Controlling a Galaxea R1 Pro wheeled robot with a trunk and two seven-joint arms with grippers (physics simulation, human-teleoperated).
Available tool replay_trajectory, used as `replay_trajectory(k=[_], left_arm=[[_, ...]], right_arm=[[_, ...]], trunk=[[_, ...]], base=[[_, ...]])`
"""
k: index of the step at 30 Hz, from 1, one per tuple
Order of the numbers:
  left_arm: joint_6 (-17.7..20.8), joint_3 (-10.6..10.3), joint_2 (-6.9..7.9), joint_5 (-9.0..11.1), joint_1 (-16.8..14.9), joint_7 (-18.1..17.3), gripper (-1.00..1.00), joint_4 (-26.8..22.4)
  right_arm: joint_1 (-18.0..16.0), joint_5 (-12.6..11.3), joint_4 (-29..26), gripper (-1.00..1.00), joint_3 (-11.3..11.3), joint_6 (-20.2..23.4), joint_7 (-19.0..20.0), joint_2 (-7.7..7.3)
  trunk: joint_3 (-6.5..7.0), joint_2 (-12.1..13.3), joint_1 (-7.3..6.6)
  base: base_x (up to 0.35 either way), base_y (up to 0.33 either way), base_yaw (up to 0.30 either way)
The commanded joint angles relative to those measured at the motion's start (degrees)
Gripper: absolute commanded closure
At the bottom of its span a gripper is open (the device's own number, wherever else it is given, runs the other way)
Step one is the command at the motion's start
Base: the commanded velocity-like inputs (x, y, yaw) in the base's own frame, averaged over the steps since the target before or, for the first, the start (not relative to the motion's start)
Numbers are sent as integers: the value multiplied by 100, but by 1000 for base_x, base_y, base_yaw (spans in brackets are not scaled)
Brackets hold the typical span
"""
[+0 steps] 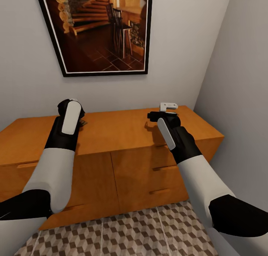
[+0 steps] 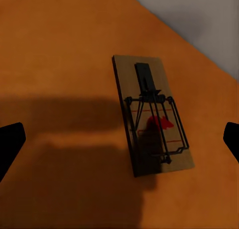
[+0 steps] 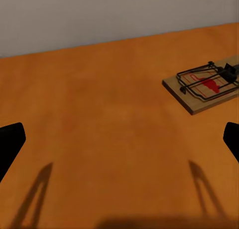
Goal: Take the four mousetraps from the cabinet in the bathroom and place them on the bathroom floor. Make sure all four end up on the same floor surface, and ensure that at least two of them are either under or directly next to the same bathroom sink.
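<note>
Left gripper [image 2: 119,139]: fingers spread wide, poised over cabinet [image 1: 119,131] top; one mousetrap [image 2: 152,114] lies flat between the fingertips, slightly askew, placed for a straddling pinch.
Right gripper [image 3: 119,139]: likewise spread; second mousetrap [image 3: 206,84] flat, off to one side, not yet lined up.

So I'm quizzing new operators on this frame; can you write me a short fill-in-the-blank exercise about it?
1. Both arms reach over the flat top of the orange-brown ____.
2. Below the left claw, a mousetrap lies flat on the cabinet, and the claw's fingers are ____.
3. The framed picture hangs on the ____ above the cabinet.
4. The right claw holds ____.

Missing words: cabinet; open; wall; nothing
</note>
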Motion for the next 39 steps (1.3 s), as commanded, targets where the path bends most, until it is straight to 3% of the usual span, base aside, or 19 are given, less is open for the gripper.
replay_trajectory(k=[1, 15, 19, 22, 27, 29, 34, 39], left_arm=[[41, 5, -3, 23, -5, 27, -100, -1], [17, -30, 13, 34, -5, -27, -100, 87], [13, -29, 21, 39, -6, -35, -100, 198], [-1, -29, 27, 40, -11, -41, -100, 344], [-113, -28, 31, 41, -45, -48, -100, 630], [-233, -28, 33, 42, -61, -52, -100, 766], [-406, -28, 33, 39, -81, -56, -100, 920], [-485, -28, 33, 27, -162, -57, -100, 1095]], right_arm=[[-5, -60, -7, -100, 12, 12, -57, -3], [-6, 46, -76, -100, 21, -18, -174, -16], [-5, 232, -220, -100, 36, -30, -415, -21], [-5, 511, -426, -100, 113, -42, -747, -17], [49, 1028, -776, -100, 473, -131, -1441, -10], [197, 1195, -896, -100, 778, -277, -1773, -8], [424, 1314, -979, -100, 1231, -569, -2049, -12], [519, 1346, -1000, -100, 1440, -730, -2145, -14]], trunk=[[-5, -3, -1], [-5, -3, -1], [-5, -3, -1], [-5, -3, -1], [-5, -3, -1], [-5, -3, -1], [-5, -3, -1], [-5, -3, -1]], base=[[0, 0, 0], [0, 0, 0], [0, 0, 0], [0, 0, 0], [0, 0, 0], [0, 0, 0], [0, 0, 0], [0, 0, 0]])
